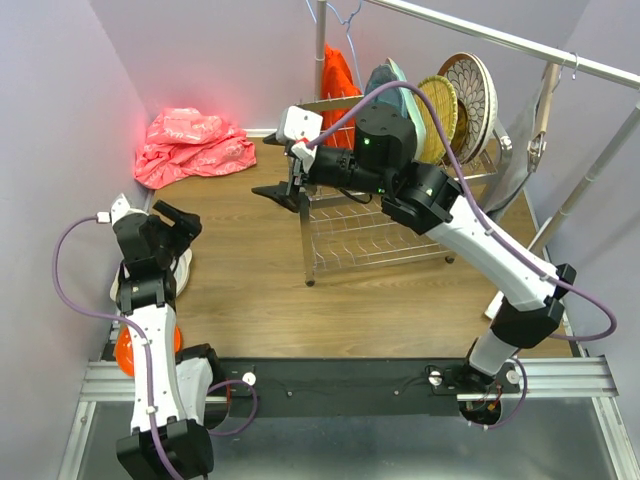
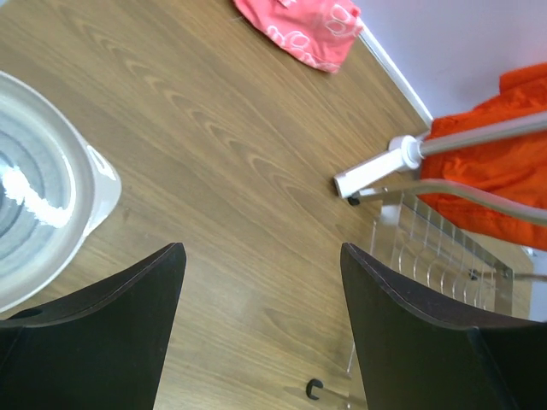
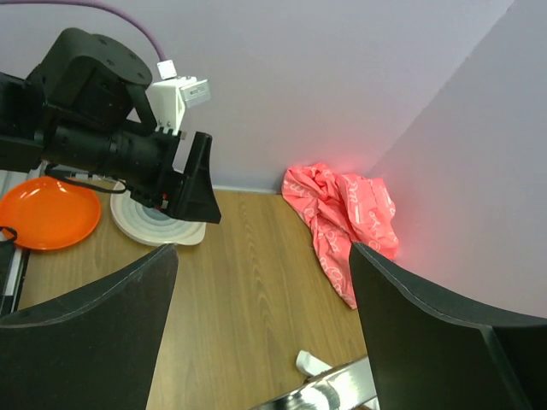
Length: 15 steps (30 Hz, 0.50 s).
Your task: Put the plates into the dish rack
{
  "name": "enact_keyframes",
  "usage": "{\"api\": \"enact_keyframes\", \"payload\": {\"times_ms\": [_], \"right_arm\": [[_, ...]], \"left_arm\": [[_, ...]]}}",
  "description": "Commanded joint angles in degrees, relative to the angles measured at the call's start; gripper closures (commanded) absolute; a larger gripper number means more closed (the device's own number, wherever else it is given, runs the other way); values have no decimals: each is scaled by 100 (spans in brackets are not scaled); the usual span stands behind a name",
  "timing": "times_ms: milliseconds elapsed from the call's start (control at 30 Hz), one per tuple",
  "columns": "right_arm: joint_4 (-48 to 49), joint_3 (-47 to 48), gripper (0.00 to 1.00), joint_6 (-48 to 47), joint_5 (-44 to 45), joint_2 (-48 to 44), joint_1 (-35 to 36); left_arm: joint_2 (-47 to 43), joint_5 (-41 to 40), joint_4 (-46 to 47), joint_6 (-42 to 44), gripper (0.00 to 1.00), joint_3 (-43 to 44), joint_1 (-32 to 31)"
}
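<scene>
Hazard: my left gripper (image 2: 261, 256) and right gripper (image 3: 263, 256) both open, empty; a low left approach could shove grey-swirl plate (image 2: 38, 196) aside

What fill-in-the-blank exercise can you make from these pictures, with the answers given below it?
1. The left hand and the right hand are both ____.
2. The orange plate lies on the robot's ____ side.
3. The teal plate stands upright in the ____.
Missing words: open; left; rack.
</scene>
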Motion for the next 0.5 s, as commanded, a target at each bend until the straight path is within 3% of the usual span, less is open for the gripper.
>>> {"api": "enact_keyframes", "payload": {"times_ms": [0,267,467], "right_arm": [[-53,425,11,166,-187,253,42],[-62,891,11,122,287,394,42],[-71,953,10,16,717,430,34]], "left_arm": [[103,-703,-18,-172,18,-18,63],[1620,-1529,-368,-567,16,464,63],[3036,-2347,-1089,-849,16,1378,63]]}}
